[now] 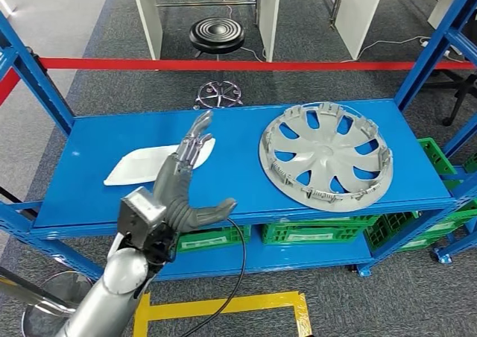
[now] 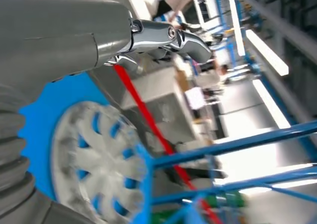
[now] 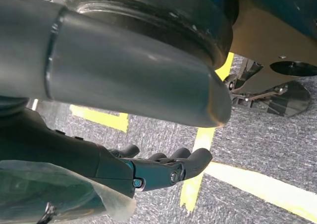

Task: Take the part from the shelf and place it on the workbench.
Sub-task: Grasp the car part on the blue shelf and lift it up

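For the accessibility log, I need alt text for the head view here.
The left robot hand, fingers spread and holding nothing, reaches over a blue shelf above a flat white piece. A grey wheel cover lies flat on the shelf further right, with green crates on the level below.

Three cameras: one high on the body, one behind each wrist.

The head view looks forward and down on the blue shelf (image 1: 236,158) from close range, the left hand (image 1: 185,180) rising from below. The left wrist view sits close behind that hand (image 2: 67,35), turned sideways, sharing the shelf and the grey wheel cover (image 1: 325,156). The right wrist view looks down along the right hand (image 3: 164,167) to the carpeted floor (image 3: 261,149).
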You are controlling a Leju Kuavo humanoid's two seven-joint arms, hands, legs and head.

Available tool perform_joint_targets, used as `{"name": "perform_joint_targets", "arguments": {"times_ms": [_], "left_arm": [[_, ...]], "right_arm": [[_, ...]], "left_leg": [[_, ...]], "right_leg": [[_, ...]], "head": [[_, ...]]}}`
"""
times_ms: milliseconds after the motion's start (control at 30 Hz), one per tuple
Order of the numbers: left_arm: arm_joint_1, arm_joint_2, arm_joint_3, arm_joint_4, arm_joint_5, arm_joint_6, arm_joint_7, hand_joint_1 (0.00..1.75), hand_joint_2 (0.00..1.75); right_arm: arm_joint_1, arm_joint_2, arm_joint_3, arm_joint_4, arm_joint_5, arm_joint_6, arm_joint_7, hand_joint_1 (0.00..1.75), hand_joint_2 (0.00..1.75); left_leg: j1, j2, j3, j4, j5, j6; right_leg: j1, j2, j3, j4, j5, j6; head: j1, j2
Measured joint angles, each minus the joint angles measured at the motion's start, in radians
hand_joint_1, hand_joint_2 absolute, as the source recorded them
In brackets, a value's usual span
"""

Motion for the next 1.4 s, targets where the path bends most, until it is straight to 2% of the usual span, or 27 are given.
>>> {"name": "perform_joint_targets", "arguments": {"times_ms": [200,400,633,767,900,1200,1400], "left_arm": [[-0.080,0.032,-0.011,0.164,-0.241,0.118,0.088,0.00,0.00],[-0.138,0.064,0.042,0.367,-0.450,0.291,0.143,0.00,0.00],[-0.181,0.088,0.104,0.536,-0.607,0.415,0.199,0.00,0.00],[-0.186,0.097,0.135,0.589,-0.613,0.422,0.199,0.00,0.00],[-0.186,0.102,0.150,0.616,-0.607,0.409,0.188,0.00,1.75],[-0.184,0.099,0.160,0.659,-0.527,0.297,0.112,0.00,1.75],[-0.181,0.096,0.160,0.673,-0.503,0.273,0.099,0.00,1.75]], "right_arm": [[-0.006,0.000,0.009,0.002,0.023,0.018,0.004,0.00,0.00],[-0.007,0.000,0.025,0.004,0.046,0.032,0.019,0.00,0.00],[-0.009,0.000,0.029,0.005,0.060,0.035,0.024,0.00,0.00],[-0.009,0.000,0.032,0.005,0.066,0.038,0.025,0.00,0.00],[-0.009,0.000,0.033,0.005,0.072,0.047,0.032,0.00,0.00],[-0.010,0.000,0.041,0.006,0.080,0.057,0.027,0.00,0.00],[-0.010,0.000,0.041,0.007,0.081,0.061,0.028,0.00,0.00]], "left_leg": [[0.000,0.001,0.000,0.000,0.000,0.000],[0.000,0.002,0.000,0.000,0.000,0.000],[0.000,0.002,0.000,0.000,0.000,0.000],[0.000,0.002,0.000,0.000,0.000,0.000],[0.000,0.002,0.000,0.000,0.000,0.000],[0.000,0.002,0.000,0.000,0.000,0.000],[0.000,0.002,0.000,0.000,0.000,0.000]], "right_leg": [[0.000,0.002,0.001,0.000,0.000,0.000],[0.000,0.002,0.000,0.001,0.000,0.000],[0.000,0.003,0.000,0.001,0.000,0.000],[0.000,0.002,0.000,0.001,0.000,0.000],[0.000,0.002,0.000,0.001,0.000,0.000],[0.000,0.002,0.000,0.001,0.000,0.000],[0.000,0.002,0.000,0.001,0.000,0.000]], "head": [[0.000,0.000],[0.000,0.000],[0.000,0.000],[0.000,0.000],[0.000,0.000],[0.000,0.000],[0.000,0.000]]}}
